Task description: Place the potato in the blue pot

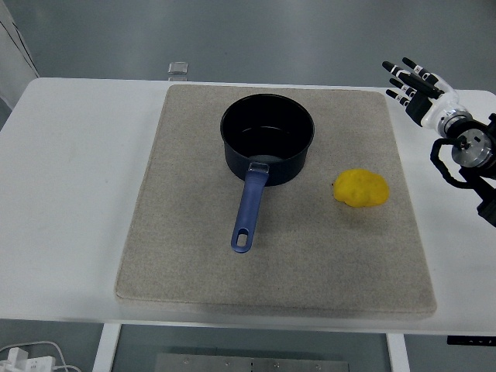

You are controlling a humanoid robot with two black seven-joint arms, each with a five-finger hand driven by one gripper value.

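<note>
Head view of the white table (pixel 70 194), on which lies a large beige, coarse-textured rectangular mat (pixel 194 279). On the mat's rear centre stands a dark blue, round metal pot (pixel 267 139), upright, its open mouth facing the camera and its interior holding nothing visible apart from a glossy dark floor. From the pot's near wall a lighter blue, flat handle (pixel 250 209) projects toward the table's near edge, angled slightly to the left, ending in a rounded tip with an oval hanging slot. To the right of the pot, apart from it and a little nearer the camera, rests the yellow, lumpy oval potato (pixel 361 188); it lies directly on the mat, outside the pot, with its long axis running roughly left to right across the picture and its narrower end pointing left toward the pot's handle. Behind the mat, at the table's far edge, sits a small clear object (pixel 178 69) whose nature cannot be told. At the right edge, the robot's black-and-white right hand (pixel 418 89) is raised beyond the mat's far right corner, well apart from the potato, its fingers (pixel 403 77) extended and fanned wide, pointing up and to the left, grasping and touching nothing.
</note>
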